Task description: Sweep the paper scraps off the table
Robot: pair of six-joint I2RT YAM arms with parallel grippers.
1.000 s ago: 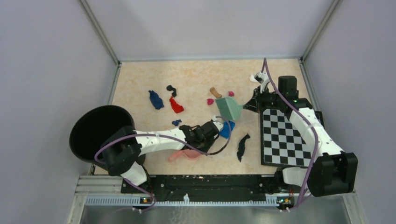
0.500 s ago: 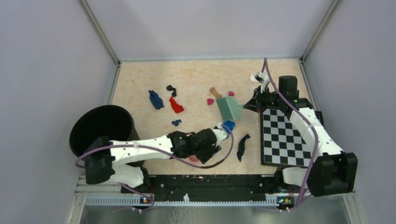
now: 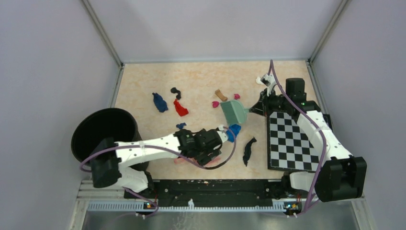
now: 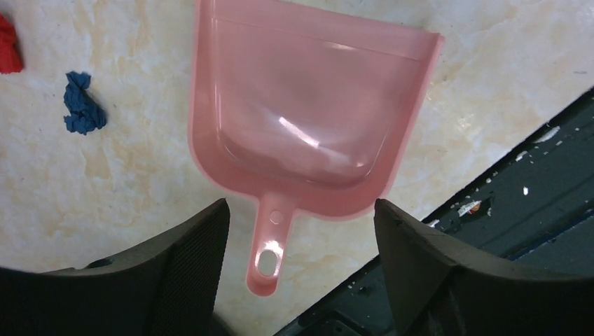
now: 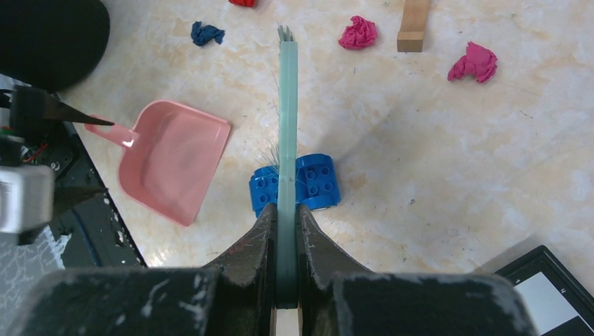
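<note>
from the top view, small crumpled paper scraps (image 3: 180, 108) in red, dark blue, black, magenta and white are seen spread over the beige speckled counter (image 3: 201, 72), mostly in its far half. one long black scrap (image 3: 248, 150) is found near the black-and-white chequered board (image 3: 292, 143). the left tool (image 3: 210, 148) is held low over the pink plastic dustpan (image 3: 181, 161), which is mostly hidden under it. the right tool (image 3: 253, 109) is closed on a flat pale green brush (image 3: 233, 111), near a bright blue blocky toy (image 3: 233, 132).

in the left wrist view, the left tool is shown open, with one finger (image 4: 189, 266) on each side of the dustpan's handle. nothing is gripped. the dustpan is laid flat and no scraps are seen in it. a small dark blue scrap (image 4: 83, 112) is seen near its left side.

in the right wrist view, the green brush is pinched tight, and the blue toy is seen right behind its bristles. two magenta scraps (image 5: 358, 32) are seen further out.

the thin handle could be missed or pushed away if the left tool is closed too high or off centre. the blue toy could be dragged along if the brush is pulled through it. the light scraps could be flicked past the dustpan if they are swept too fast.
</note>
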